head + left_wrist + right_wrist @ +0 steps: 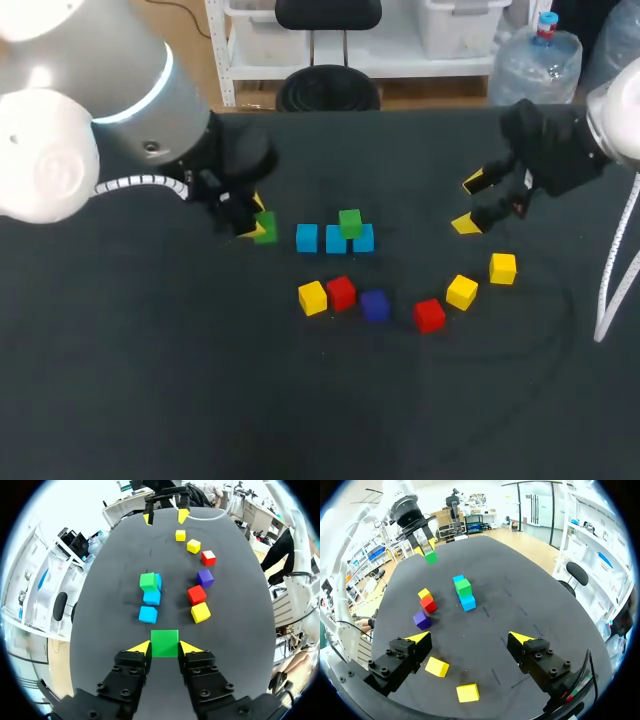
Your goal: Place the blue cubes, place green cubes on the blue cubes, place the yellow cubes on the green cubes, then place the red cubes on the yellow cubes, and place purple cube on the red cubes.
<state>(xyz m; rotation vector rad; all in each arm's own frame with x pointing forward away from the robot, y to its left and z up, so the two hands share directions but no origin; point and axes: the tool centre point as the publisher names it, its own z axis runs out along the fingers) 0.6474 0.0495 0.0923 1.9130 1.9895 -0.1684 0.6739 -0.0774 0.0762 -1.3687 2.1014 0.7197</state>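
blue row [335, 240] sits mid-table. stacked green cube [349, 222] rides on its middle and right blocks, so that end stands taller; the left blue cube [307, 238] has a bare top, reachable from above. left gripper [252, 218], pinching the held green cube [264, 228], is just beside that end w/ only a narrow gap btwn. a thin bare strip runs in front of the row, then yellow cube [312, 297], red cube [341, 292] and purple cube [374, 305] crowd together. right of the row: open table [420, 240] up to the right gripper [469, 203], fingers spread, w/ three loose cubes [461, 291] curving in front of it. near side: broad bare cloth.
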